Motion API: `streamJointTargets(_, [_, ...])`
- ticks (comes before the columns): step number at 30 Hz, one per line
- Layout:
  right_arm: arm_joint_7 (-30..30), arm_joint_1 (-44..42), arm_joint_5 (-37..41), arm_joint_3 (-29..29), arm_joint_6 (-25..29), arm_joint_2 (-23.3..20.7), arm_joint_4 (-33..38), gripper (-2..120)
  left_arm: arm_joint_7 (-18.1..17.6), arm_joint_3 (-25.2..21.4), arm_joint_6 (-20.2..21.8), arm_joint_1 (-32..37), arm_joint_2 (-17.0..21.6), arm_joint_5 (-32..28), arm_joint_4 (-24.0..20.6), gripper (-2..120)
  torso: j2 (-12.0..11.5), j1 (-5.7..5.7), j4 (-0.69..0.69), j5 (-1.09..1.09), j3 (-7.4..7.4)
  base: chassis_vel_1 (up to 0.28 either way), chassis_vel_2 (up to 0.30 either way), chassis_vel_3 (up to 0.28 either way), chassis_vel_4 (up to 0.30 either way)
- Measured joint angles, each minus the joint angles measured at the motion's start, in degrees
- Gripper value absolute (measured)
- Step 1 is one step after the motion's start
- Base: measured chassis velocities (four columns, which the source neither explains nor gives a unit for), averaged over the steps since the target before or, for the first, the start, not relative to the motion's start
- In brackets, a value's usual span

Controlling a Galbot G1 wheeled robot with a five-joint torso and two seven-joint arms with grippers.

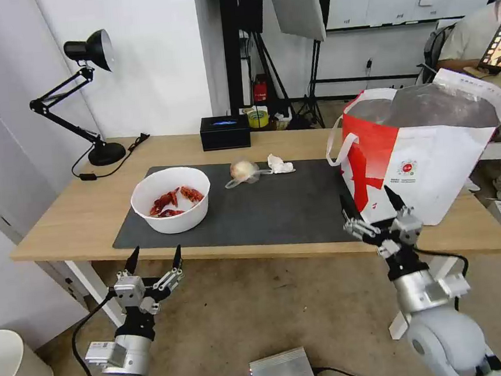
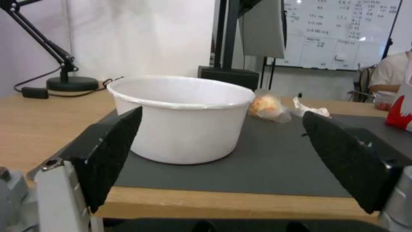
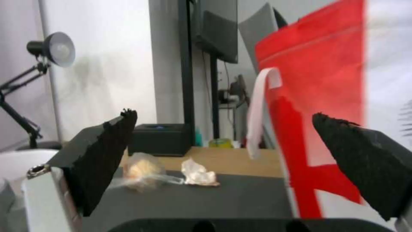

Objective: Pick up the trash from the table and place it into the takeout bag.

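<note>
White bowl (image 1: 171, 199) with red crayfish shells (image 1: 172, 200) inside, sitting on a dark grey mat (image 1: 263, 204) over the light-wood table (image 1: 66, 221). The takeout bag (image 1: 429, 160) is white with a red side panel (plus a tiny red round logo) and silver lining. Crumpled tissue (image 1: 280, 164) is white, the wrapped lump (image 1: 244, 170) beige, the box (image 1: 225, 132) black.

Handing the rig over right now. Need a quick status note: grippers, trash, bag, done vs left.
Left gripper: open, holding nothing, just short of the table's near edge, facing the bowl.
Right gripper: open, holding nothing, at the near edge in front of the takeout bag.
Trash: bowl of crayfish shells, wrapped lump and tissue all on the grey mat.
Bag stands open at the table's right end.
Done: nothing visibly bagged. Left: all three pieces.
</note>
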Motion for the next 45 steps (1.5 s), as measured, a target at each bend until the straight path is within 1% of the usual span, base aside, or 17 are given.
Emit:
streamJointTargets(4, [2.56,9.25,5.75,-6.61,-3.26,-1.54,-4.75,100,0.06,-0.13,0.00,0.10,-0.61,0.17,-0.16,100,0.00,0.00,-0.01,0.01,0.01,0.000,0.000,0.000,0.000])
streamJointTargets(6, [3.10,11.29,6.76,-7.81,-3.98,-1.63,-5.69,100,0.06,-0.19,0.00,0.16,-0.71,0.19,-0.19,100,0.00,0.00,0.00,0.01,0.01,0.000,0.000,0.000,0.000])
streamJointTargets(9, [5.15,19.73,9.57,-12.40,-6.15,-1.62,-10.56,100,0.08,-0.20,-0.03,0.62,-1.30,0.32,-0.65,100,-0.01,0.00,0.01,0.00,0.01,0.000,0.000,0.000,0.000])
streamJointTargets(10, [5.15,19.73,9.57,-12.40,-6.15,-1.62,-10.56,100,0.08,-0.20,-0.03,0.62,-1.30,0.32,-0.65,100,-0.01,0.00,0.01,0.00,0.01,0.000,0.000,0.000,0.000])
streamJointTargets(13, [6.91,27.26,10.67,-16.11,-7.74,-0.83,-16.36,100,0.10,-0.52,-0.06,0.76,-1.53,0.38,-0.79,100,0.00,0.01,0.00,0.01,0.01,0.000,0.000,0.000,0.000])
streamJointTargets(15, [7.60,28.97,11.19,-16.98,-8.35,-0.46,-17.79,100,0.09,-0.68,-0.07,0.80,-1.52,0.38,-0.82,100,-0.01,0.01,0.00,0.00,0.01,0.000,0.000,0.000,0.000])
streamJointTargets(18, [10.64,33.84,13.97,-19.51,-11.75,0.63,-21.46,100,0.10,-1.10,-0.07,0.91,-1.27,0.25,-1.04,100,-0.01,0.00,0.01,0.00,0.01,0.000,0.000,0.000,0.000])
streamJointTargets(20, [10.81,34.14,14.19,-19.65,-12.06,0.71,-21.65,100,0.10,-1.12,-0.07,0.91,-1.26,0.24,-1.05,100,-0.01,0.01,0.01,0.00,0.01,0.000,0.000,0.000,0.000])
streamJointTargets(21, [12.63,37.71,16.73,-21.11,-15.04,1.50,-23.77,100,0.10,-1.32,-0.07,0.99,-1.11,0.15,-1.10,100,-0.01,0.01,-0.01,0.00,0.01,0.000,0.000,0.000,0.000])
streamJointTargets(22, [13.14,39.10,17.73,-21.65,-15.98,1.81,-24.64,100,0.10,-1.37,-0.07,1.03,-1.08,0.12,-1.13,100,0.00,0.01,-0.01,-0.01,0.01,0.000,0.000,0.000,0.000])
streamJointTargets(29, [17.67,46.75,24.61,-23.95,-20.32,4.68,-30.95,100,0.11,-1.60,-0.05,1.00,-0.68,-0.19,-1.23,100,0.00,0.01,0.00,-0.01,0.00,0.000,0.000,0.000,0.000])
streamJointTargets(31, [21.06,49.97,27.64,-24.97,-23.50,6.60,-33.85,100,0.10,-1.65,-0.02,0.91,-0.60,-0.29,-1.23,100,-0.01,0.01,0.00,-0.01,0.00,0.000,0.000,0.000,0.000])
streamJointTargets(38, [26.71,54.91,28.25,-26.42,-31.18,10.15,-39.64,100,0.14,-1.95,-0.01,1.29,-0.62,-0.36,-1.35,100,-0.01,0.01,0.00,0.00,0.00,0.000,0.000,0.000,0.000])
streamJointTargets(39, [26.71,54.91,28.25,-26.42,-31.18,10.15,-39.64,100,0.14,-1.95,-0.01,1.29,-0.62,-0.36,-1.35,100,-0.01,0.01,0.00,0.00,0.00,0.000,0.000,0.000,0.000])
streamJointTargets(41, [28.62,57.09,27.54,-26.67,-34.44,11.09,-42.81,100,0.17,-2.08,-0.01,1.44,-0.45,-0.42,-1.55,100,-0.01,0.00,0.01,0.00,0.00,0.000,0.000,0.000,0.000])
streamJointTargets(43, [28.83,57.80,27.14,-26.87,-35.14,11.18,-43.82,100,0.17,-2.10,-0.01,1.46,-0.41,-0.43,-1.61,100,-0.01,0.00,0.00,0.00,0.00,0.000,0.000,0.000,0.000])
streamJointTargets(45, [28.99,59.90,26.78,-27.51,-37.77,11.25,-46.19,100,0.18,-2.12,-0.02,1.47,-0.38,-0.46,-1.77,100,-0.01,0.00,-0.01,0.00,0.00,0.000,0.000,0.000,0.000])
